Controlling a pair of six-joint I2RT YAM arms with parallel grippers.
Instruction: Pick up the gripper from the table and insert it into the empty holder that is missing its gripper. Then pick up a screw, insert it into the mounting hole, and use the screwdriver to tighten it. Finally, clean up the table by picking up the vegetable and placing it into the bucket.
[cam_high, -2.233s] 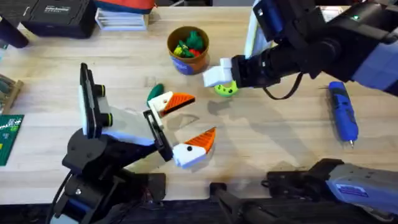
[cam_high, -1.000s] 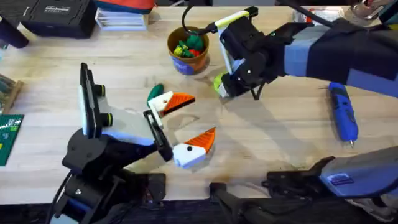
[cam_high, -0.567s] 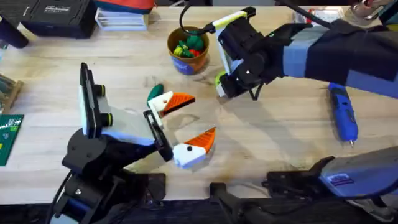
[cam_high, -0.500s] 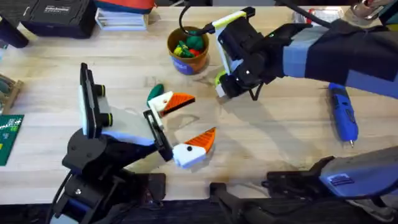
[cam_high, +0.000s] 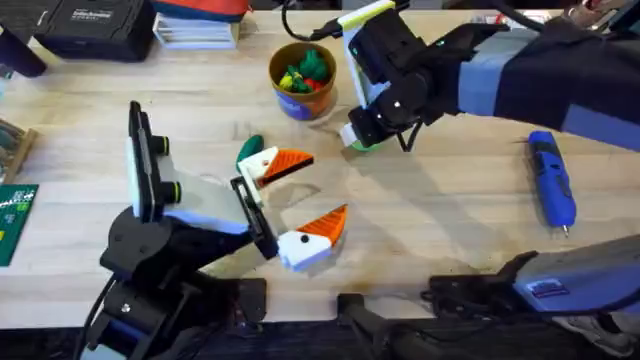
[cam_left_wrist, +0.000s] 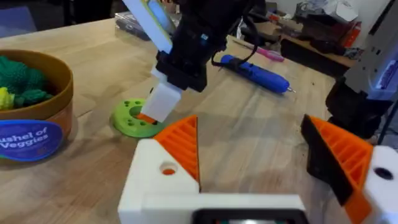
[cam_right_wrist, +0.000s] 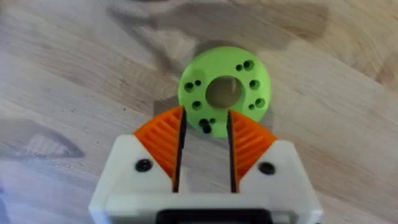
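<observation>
A small dark screw (cam_right_wrist: 206, 127) stands at the near rim of the bright green disc (cam_right_wrist: 225, 91), between the orange pads of the right pincer (cam_right_wrist: 205, 144). The pads stand slightly apart with the screw in the narrow gap; whether they press on it I cannot tell. In the overhead view the right pincer (cam_high: 358, 133) hangs over the disc just beside the bucket (cam_high: 302, 78), which holds toy vegetables. The dark green vegetable (cam_high: 249, 147) lies on the desk (cam_high: 450, 220) beside the left pincer (cam_high: 300, 200), whose two orange fingers are spread wide apart and hold nothing. The blue screwdriver (cam_high: 551, 180) lies well apart on the right side.
</observation>
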